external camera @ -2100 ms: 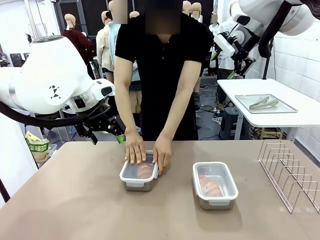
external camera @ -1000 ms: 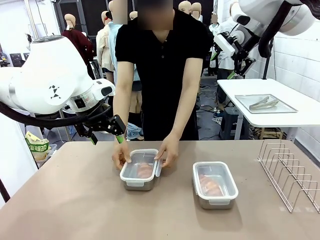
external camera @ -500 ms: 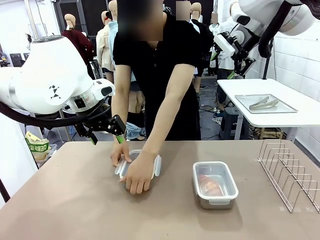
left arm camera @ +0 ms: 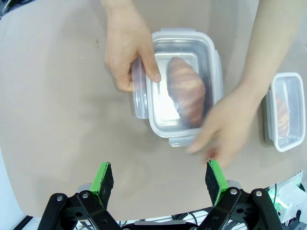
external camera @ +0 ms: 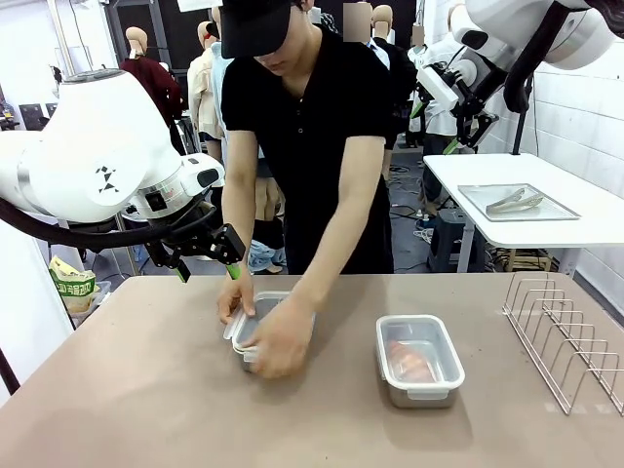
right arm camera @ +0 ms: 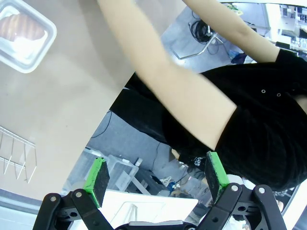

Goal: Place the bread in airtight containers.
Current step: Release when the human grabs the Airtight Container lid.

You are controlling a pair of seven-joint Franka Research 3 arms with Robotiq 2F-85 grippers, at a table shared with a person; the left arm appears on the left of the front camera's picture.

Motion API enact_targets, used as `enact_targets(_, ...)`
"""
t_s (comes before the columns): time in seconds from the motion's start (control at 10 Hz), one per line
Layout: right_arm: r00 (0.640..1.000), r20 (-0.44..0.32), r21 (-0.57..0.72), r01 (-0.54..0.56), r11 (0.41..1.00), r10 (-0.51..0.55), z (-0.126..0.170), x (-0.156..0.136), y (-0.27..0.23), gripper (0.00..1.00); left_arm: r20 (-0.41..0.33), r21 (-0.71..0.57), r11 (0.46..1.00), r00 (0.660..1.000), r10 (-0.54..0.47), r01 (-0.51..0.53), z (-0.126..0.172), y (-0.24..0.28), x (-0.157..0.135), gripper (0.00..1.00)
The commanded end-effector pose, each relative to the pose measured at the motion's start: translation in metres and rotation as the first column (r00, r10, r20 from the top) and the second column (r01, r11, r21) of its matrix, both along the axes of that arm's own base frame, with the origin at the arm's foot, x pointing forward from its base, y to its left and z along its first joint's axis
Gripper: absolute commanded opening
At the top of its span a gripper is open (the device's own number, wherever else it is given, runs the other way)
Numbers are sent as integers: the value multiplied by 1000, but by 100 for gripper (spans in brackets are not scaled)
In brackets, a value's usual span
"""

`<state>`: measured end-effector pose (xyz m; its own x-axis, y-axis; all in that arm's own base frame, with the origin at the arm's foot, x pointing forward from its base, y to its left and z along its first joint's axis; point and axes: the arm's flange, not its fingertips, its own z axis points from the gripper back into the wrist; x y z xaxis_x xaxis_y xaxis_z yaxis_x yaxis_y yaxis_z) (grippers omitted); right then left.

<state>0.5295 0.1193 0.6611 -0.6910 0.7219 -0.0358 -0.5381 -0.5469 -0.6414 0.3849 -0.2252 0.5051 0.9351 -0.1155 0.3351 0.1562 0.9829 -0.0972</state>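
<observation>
Brown tabletop (external camera: 146, 390); white side table (external camera: 585, 210) against pale tiled wall (external camera: 585, 117); grey, possibly concrete, floor (external camera: 405, 244) with cables.

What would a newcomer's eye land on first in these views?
Probably the person's hands pressing on the lid of the left container at mid-table, a croissant-like roll visible inside. To its right sits the second container, lidded, with its own roll. The left gripper hovers open above and to the left of the hands; the right gripper hangs open, high up.
</observation>
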Motion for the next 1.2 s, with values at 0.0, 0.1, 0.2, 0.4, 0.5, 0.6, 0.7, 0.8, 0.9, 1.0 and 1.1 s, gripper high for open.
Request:
enact_targets(0.0,1000,4,-1,-2,1000,2,0,0,0,100,4,6,1000,1000,3,-3,1,1,1,100)
enact_targets(0.1,1000,4,-1,-2,1000,2,0,0,0,100,4,6,1000,1000,3,-3,1,1,1,100)
enact_targets(0.2,1000,4,-1,-2,1000,2,0,0,0,100,4,6,1000,1000,3,-3,1,1,1,100)
enact_targets(0.4,1000,4,-1,-2,1000,2,0,0,0,100,4,6,1000,1000,3,-3,1,1,1,100)
enact_targets(0.5,1000,4,-1,-2,1000,2,0,0,0,100,4,6,1000,1000,3,-3,1,1,1,100)
enact_targets(0.6,1000,4,-1,-2,1000,2,0,0,0,100,4,6,1000,1000,3,-3,1,1,1,100)
enact_targets(0.7,1000,4,-1,-2,1000,2,0,0,0,100,4,6,1000,1000,3,-3,1,1,1,100)
enact_targets(0.8,1000,4,-1,-2,1000,2,0,0,0,100,4,6,1000,1000,3,-3,1,1,1,100)
enact_targets(0.9,1000,4,-1,-2,1000,2,0,0,0,100,4,6,1000,1000,3,-3,1,1,1,100)
enact_targets(1.0,1000,4,-1,-2,1000,2,0,0,0,100,4,6,1000,1000,3,-3,1,1,1,100)
enact_targets(1.1,1000,4,-1,-2,1000,2,0,0,0,100,4,6,1000,1000,3,-3,1,1,1,100)
